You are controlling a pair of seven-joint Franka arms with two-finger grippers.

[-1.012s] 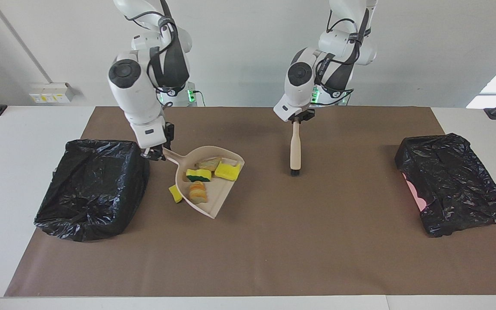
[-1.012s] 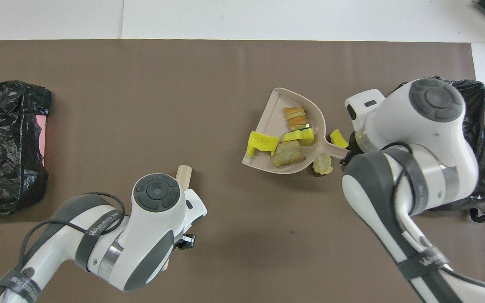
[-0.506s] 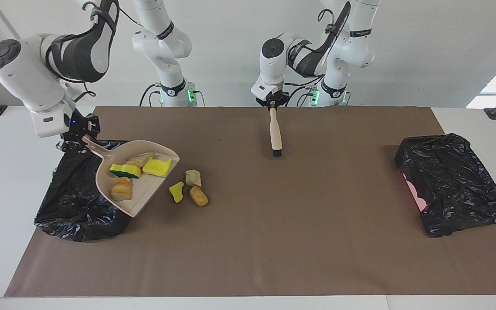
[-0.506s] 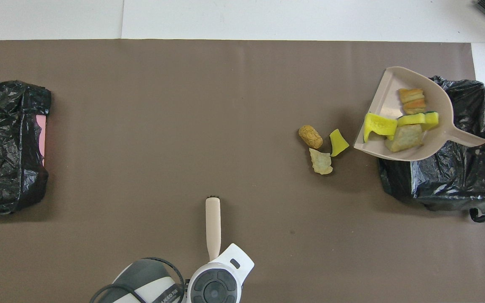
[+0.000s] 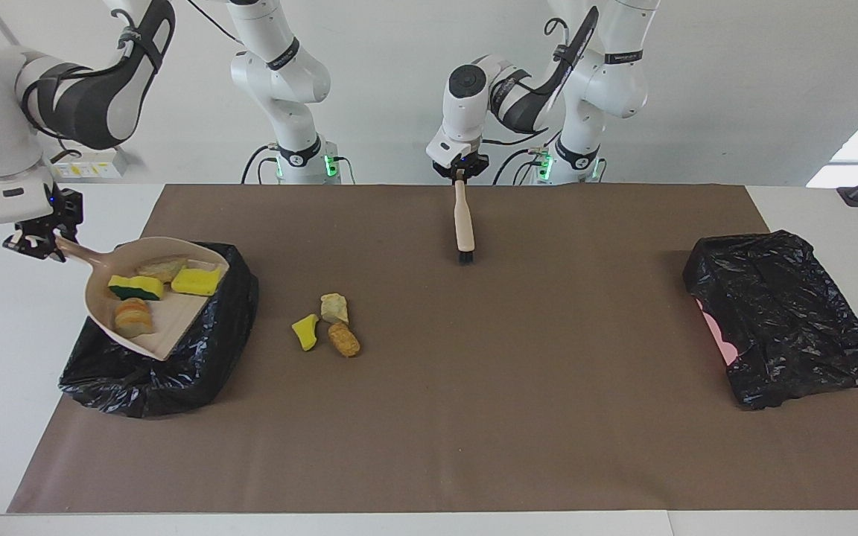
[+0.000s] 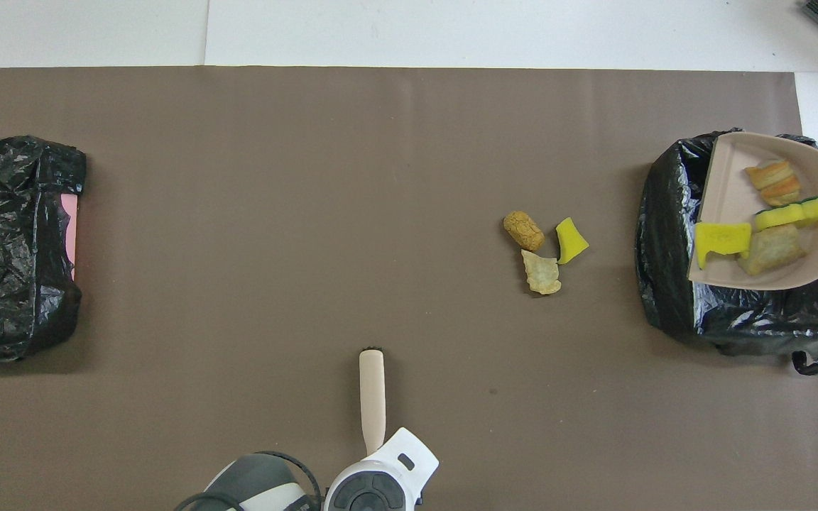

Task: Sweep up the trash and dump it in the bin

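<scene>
Facing view: the right gripper (image 5: 36,244), clamped on the dustpan (image 5: 147,307) handle, is holding four trash pieces (image 5: 153,286) over the bin (image 5: 138,380); none is dumped yet. Three loose pieces (image 5: 327,324) are lying unswept mid-mat. The left gripper (image 5: 459,172), clamped on the brush (image 5: 463,227), is waiting.

Overhead view: the dustpan's (image 6: 771,277) long axis is running along the table, its mouth pointing toward the left arm's end.

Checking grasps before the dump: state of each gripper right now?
Left gripper: shut on the brush handle, brush hanging over the mat.
Right gripper: shut on the dustpan handle, pan with trash held over the bin.
</scene>
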